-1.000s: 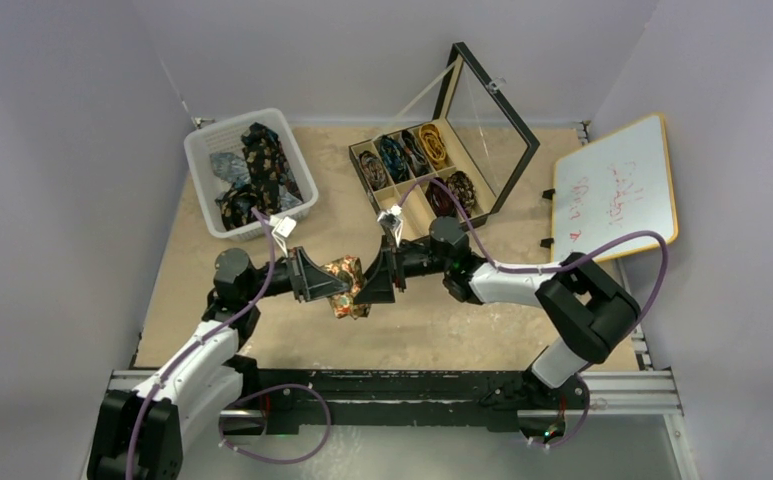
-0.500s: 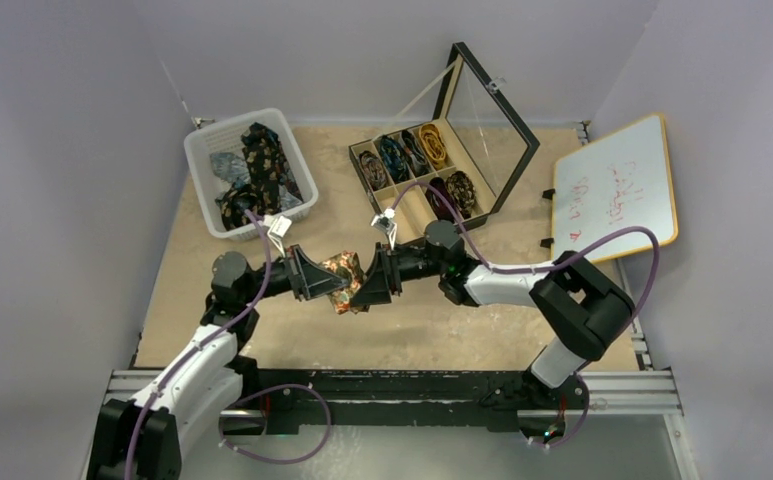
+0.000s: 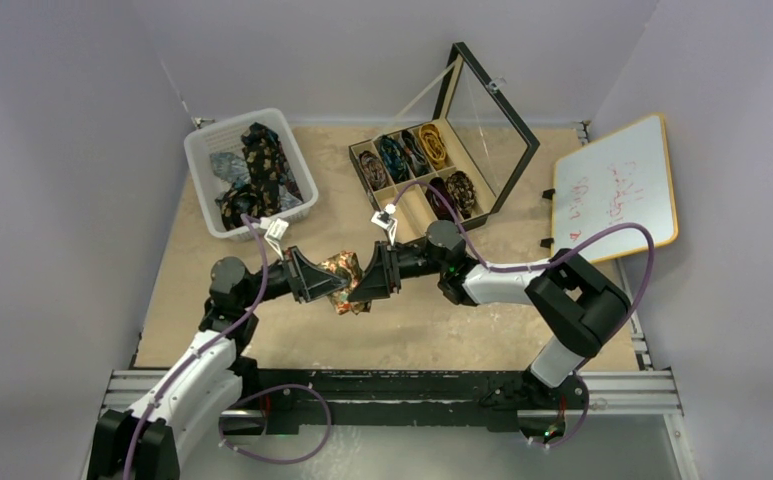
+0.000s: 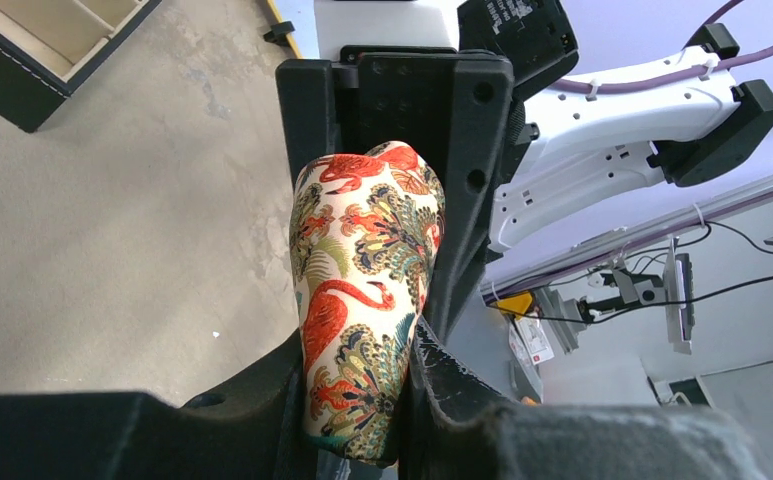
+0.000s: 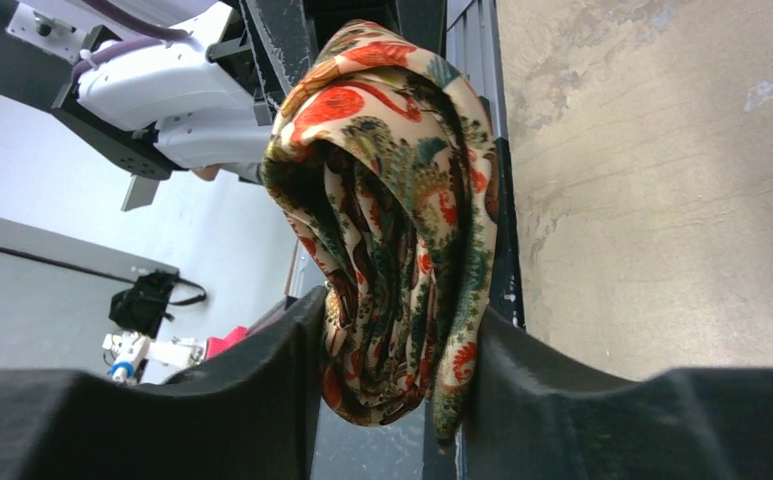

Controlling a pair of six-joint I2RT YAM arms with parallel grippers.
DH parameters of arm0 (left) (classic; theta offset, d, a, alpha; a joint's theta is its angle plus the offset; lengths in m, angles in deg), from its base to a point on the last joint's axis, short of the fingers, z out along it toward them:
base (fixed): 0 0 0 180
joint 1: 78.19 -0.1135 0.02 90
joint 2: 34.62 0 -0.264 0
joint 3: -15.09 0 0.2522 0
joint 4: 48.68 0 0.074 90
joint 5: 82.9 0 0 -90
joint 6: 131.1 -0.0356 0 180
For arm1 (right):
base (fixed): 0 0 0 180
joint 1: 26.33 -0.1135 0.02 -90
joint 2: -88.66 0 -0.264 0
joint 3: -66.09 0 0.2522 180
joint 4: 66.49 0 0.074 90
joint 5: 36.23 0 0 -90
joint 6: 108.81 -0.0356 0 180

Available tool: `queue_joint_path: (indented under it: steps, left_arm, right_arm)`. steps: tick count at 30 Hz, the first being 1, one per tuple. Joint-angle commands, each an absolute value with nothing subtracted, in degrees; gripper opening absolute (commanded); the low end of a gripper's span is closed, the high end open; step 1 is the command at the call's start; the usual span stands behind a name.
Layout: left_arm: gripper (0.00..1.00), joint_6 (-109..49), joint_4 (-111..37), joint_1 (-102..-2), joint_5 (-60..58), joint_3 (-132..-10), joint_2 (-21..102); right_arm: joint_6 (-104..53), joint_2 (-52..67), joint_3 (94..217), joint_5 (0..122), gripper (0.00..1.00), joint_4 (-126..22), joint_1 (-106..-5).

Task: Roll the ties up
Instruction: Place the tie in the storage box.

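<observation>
Mid-task. One tan-orange flamingo tie point(image 4: 362, 300) is bunched into a loose roll and held off the table near its centre. Left gripper point(image 3: 328, 283) is clamped on it from 9 o'clock. Right gripper point(image 3: 362, 283) has both fingers pressed on it from 3 o'clock. Box point(image 3: 367, 183) at 1 o'clock holds coiled ties point(image 3: 432, 143) in about five compartments, and one near compartment looks empty. Basket point(image 3: 197, 185) at 11 o'clock holds loose ties point(image 3: 262, 165), unrolled. Judgement: this roll needs tightening and boxing, and the basket ties are left to do.
</observation>
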State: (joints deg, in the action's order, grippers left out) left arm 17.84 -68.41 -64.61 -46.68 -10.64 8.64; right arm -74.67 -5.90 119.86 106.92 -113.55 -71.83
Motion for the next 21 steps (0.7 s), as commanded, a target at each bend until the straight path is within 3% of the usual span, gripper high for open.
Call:
queue_joint_path:
  steps: [1,6,9,11,18,21]
  left_arm:
    - [0.0,16.0,-69.6,-64.3,-45.5,-10.3,7.7]
    - [0.0,16.4,-69.3,-64.3,-43.4,-10.0,7.0]
    - [0.0,17.2,-70.3,-64.3,-42.7,-9.3,6.6]
    - [0.1,17.3,-69.5,-64.3,-42.5,-9.2,6.3]
    - [0.63,15.2,-61.2,-64.3,-39.0,-11.2,5.1]
    - [0.72,14.4,-56.3,-64.3,-36.6,-12.4,4.4]
  right_arm:
    - [-75.9,-6.3,120.6,107.2,0.43,-116.9,-72.2]
    - [-74.3,-5.9,120.7,107.0,0.26,-114.8,-72.2]
    - [-73.9,-5.7,120.9,107.3,0.11,-113.9,-72.2]
    - [-73.4,-5.4,121.3,107.3,0.0,-112.3,-72.2]
    - [-69.8,-4.6,122.5,106.0,0.0,-104.5,-72.1]
    - [-68.3,-4.0,122.7,105.1,0.0,-102.1,-72.0]
